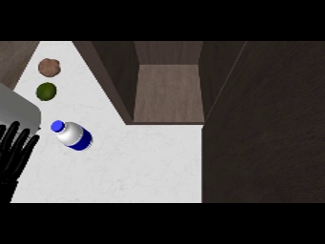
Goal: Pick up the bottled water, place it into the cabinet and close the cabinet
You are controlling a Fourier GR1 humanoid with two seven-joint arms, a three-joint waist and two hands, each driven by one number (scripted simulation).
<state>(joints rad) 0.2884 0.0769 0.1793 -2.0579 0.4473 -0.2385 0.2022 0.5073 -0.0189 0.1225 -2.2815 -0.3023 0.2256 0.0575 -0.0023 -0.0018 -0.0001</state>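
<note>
The bottled water (72, 135) stands on the white table (137, 162), blue cap toward the upper left, just right of the left hand (6, 152) but not touching it. That hand shows at the view's left edge, fingers straight and spread, holding nothing. The cabinet (168, 90) stands open beyond the bottle (its door (270, 124) swung out at the right). A green fruit (46, 91) and a brown one (49, 67) lie farther back.
</note>
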